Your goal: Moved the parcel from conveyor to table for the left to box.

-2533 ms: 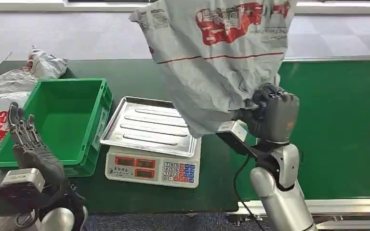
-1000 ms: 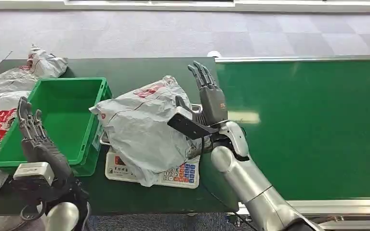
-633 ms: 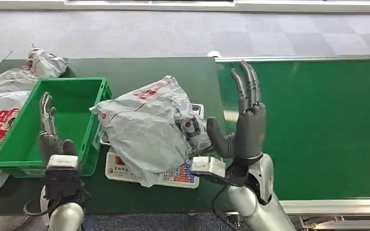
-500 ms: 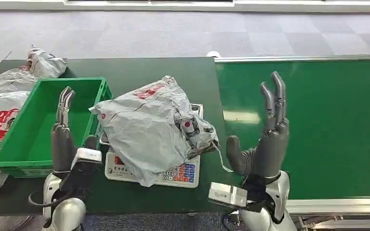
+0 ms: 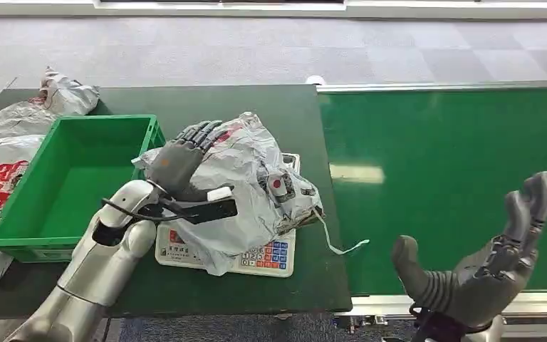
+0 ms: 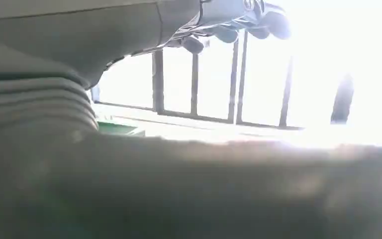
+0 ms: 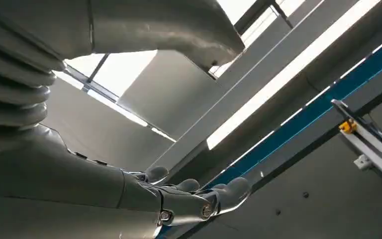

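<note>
My right hand (image 5: 481,274) has let go and pulled back, open, near the desk's front edge. The parcel (image 5: 235,182) now lies on the scale (image 5: 260,260) mid-desk, beside the box (image 5: 71,178). My left hand (image 5: 178,158) is moving over it, open.

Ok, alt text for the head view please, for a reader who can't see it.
The left hand is moving, open, over a grey parcel lying on a scale, beside a green crate on a dark table. The right hand is open and raised near the green conveyor.
</note>
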### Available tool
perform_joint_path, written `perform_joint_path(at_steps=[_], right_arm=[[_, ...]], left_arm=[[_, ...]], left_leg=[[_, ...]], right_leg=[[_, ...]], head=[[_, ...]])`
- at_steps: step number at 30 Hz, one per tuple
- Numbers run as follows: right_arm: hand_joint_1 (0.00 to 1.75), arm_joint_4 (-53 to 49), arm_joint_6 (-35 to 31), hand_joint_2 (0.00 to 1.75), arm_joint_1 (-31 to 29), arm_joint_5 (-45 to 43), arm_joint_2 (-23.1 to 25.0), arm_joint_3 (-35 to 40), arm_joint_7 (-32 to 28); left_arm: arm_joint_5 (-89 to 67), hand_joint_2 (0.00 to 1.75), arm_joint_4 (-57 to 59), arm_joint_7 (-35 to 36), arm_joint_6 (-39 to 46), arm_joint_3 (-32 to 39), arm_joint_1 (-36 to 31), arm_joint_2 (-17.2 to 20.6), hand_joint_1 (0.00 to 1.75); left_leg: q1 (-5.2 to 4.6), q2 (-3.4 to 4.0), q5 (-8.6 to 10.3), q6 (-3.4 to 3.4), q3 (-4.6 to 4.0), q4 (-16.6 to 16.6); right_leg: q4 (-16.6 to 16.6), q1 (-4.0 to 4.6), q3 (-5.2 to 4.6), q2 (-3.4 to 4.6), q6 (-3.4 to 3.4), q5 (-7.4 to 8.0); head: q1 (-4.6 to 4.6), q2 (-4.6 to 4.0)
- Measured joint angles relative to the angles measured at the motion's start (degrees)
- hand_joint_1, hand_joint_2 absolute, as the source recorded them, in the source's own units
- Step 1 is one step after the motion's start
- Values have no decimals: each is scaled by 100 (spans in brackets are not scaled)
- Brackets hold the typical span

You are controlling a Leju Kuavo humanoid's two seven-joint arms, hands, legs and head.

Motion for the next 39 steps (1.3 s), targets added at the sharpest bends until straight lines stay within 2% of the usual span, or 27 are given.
perform_joint_path(at_steps=[3, 9, 13, 24, 25, 26, 33, 36, 39], right_arm=[[0, -70, 0, 175, 182, -331, 78, -196, -224], [0, -76, 0, 175, 301, -623, 168, -413, -391], [0, -76, 2, 175, 298, -680, 170, -439, -345], [0, -76, 2, 175, 272, -710, 175, -446, -258], [0, -76, 2, 175, 260, -706, 175, -446, -256], [0, -76, 2, 175, 253, -704, 175, -448, -249], [0, -76, 2, 175, 232, -706, 177, -446, -223], [0, -74, 2, 175, 197, -833, 177, -446, -232], [0, -74, 2, 175, 164, -920, 175, -446, -242]], left_arm=[[83, 175, 754, -214, -377, -626, -561, -28, 0], [269, 175, 1733, -420, -579, -1443, -1100, -195, 0], [332, 175, 2194, -524, -721, -1910, -1227, -345, 0], [437, 175, 2917, -656, -815, -2631, -1505, -686, 2], [439, 175, 2957, -656, -810, -2692, -1529, -721, 51], [439, 175, 2989, -656, -806, -2730, -1541, -743, 175], [446, 175, 3131, -653, -743, -2926, -1599, -791, 175], [498, 175, 3133, -614, -710, -2943, -1601, -750, 175], [564, 175, 3114, -568, -699, -2952, -1596, -688, 175]], left_leg=[[-1, -7, 2, 3, -5, 0], [-4, 5, 2, 3, -6, 0], [-4, 4, 2, 3, -6, 0], [-4, -12, 3, 6, 14, -2], [-4, -18, 2, 7, 17, -3], [-5, -21, 2, 8, 20, -4], [-6, -28, 13, 21, 26, -5], [-7, -20, 14, 20, -12, -5], [-7, -19, 17, 18, 18, -5]], right_leg=[[0, -1, 4, -12, 0, 0], [0, -5, -1, 6, 3, 2], [0, -5, 2, 1, 3, 2], [0, -5, 35, -15, 6, -2], [-1, -5, 43, -24, 7, -4], [-1, -5, 48, -28, 7, -4], [-1, -6, 63, -40, 12, -1], [-1, -7, 63, -38, 13, 2], [-1, -7, 57, -36, 14, 4]], head=[[2, 0], [2, 0], [2, 0], [0, 0], [0, 0], [2, 0], [2, 0], [2, 0], [2, 0]])
